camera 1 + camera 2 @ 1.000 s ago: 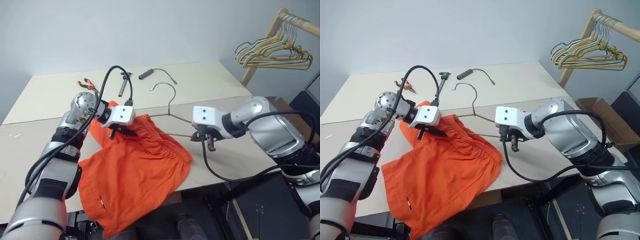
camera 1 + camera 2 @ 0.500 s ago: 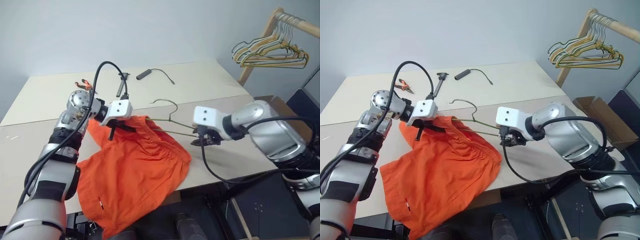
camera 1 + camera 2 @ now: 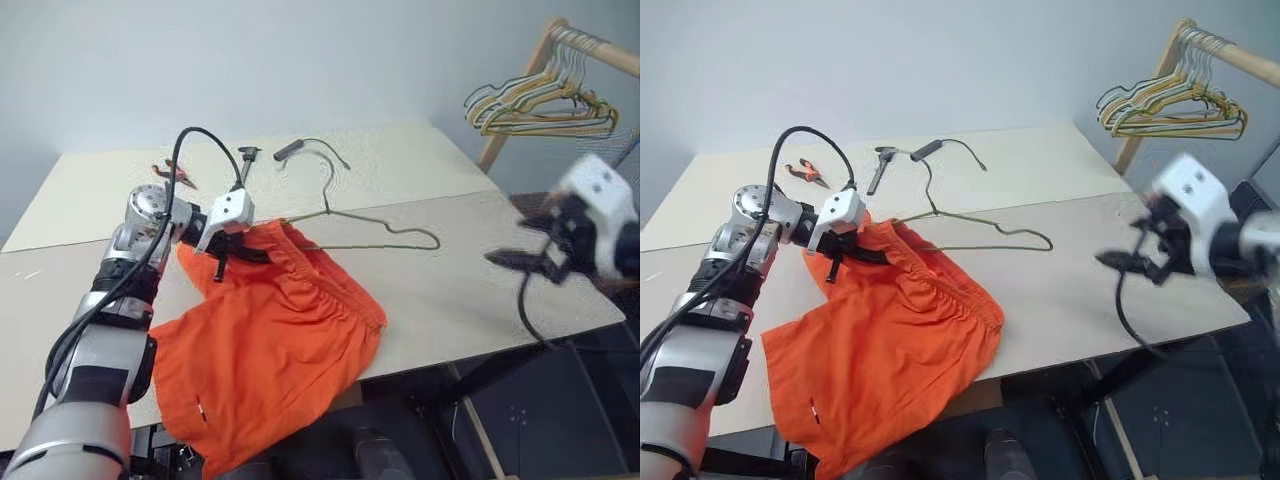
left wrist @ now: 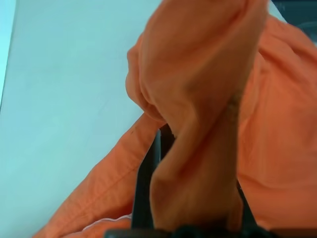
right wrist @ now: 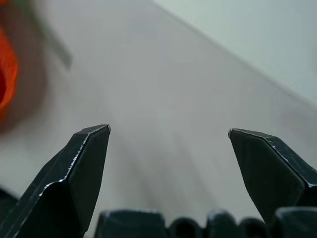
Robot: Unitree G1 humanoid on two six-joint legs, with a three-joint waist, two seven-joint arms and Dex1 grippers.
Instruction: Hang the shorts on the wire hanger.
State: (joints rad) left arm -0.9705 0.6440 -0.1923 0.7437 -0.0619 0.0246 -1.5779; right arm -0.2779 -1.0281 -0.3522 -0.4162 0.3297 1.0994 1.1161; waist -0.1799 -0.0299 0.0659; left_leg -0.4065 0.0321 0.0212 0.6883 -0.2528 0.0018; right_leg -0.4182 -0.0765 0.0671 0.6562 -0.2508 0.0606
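Orange shorts (image 3: 270,330) lie on the table (image 3: 450,270), waistband clenched in the left gripper (image 3: 228,252) jaws. Wire hanger (image 3: 375,228) lies partly inserted, beside them. Right gripper (image 3: 520,260) jaws released, well apart. Hanging appears unfinished.

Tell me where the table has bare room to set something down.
Free: the table between the wire hanger and the near edge, right of the shorts; also the far right corner beyond the black cable. Crowded: the far middle, with pliers, a dark tool and the cable.
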